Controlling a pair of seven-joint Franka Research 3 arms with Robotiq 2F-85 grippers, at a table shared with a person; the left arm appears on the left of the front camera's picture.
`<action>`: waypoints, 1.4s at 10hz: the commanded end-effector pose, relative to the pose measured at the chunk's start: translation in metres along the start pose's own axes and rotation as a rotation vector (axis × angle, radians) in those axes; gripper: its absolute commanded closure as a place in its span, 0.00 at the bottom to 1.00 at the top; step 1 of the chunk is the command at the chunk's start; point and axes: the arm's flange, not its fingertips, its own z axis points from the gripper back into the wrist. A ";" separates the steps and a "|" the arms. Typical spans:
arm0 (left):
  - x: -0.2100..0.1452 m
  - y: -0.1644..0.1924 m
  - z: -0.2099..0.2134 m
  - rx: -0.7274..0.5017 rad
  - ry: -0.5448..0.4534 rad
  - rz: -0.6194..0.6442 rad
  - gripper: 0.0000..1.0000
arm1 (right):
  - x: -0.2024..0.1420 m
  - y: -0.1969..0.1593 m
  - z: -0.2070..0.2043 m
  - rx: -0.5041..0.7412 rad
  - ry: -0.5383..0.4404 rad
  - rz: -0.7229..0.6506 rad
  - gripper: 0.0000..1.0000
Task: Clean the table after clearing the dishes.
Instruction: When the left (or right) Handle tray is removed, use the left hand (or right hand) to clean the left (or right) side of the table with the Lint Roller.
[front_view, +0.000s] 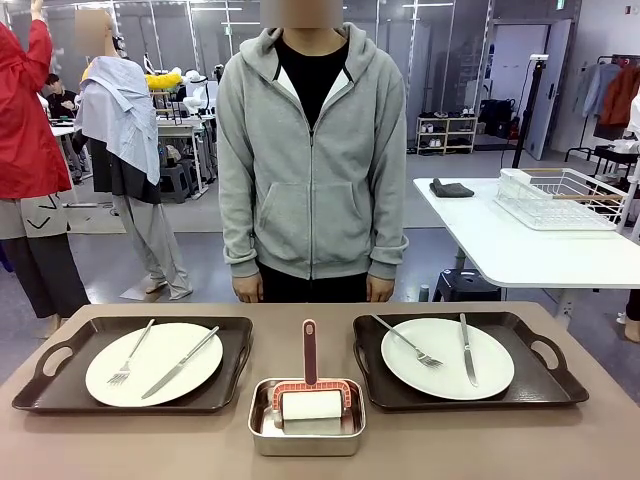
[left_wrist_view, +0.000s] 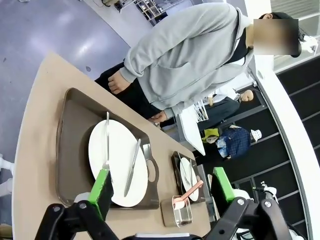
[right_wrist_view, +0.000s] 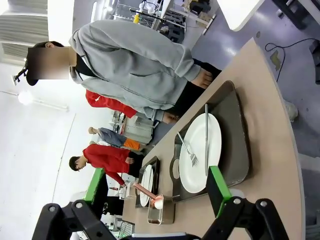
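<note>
Table front strip open beside steel pan, left end effector and right end effector spread

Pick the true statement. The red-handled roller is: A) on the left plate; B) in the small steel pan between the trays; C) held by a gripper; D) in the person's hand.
B: the roller lies in the steel pan, which sits between the left tray and the right tray.
</note>
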 end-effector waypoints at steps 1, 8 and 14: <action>0.007 0.001 0.000 -0.018 0.001 -0.003 0.00 | 0.002 0.003 0.001 0.008 -0.002 -0.009 0.00; 0.007 0.001 0.000 -0.018 0.001 -0.003 0.00 | 0.002 0.003 0.001 0.008 -0.002 -0.009 0.00; 0.007 0.001 0.000 -0.018 0.001 -0.003 0.00 | 0.002 0.003 0.001 0.008 -0.002 -0.009 0.00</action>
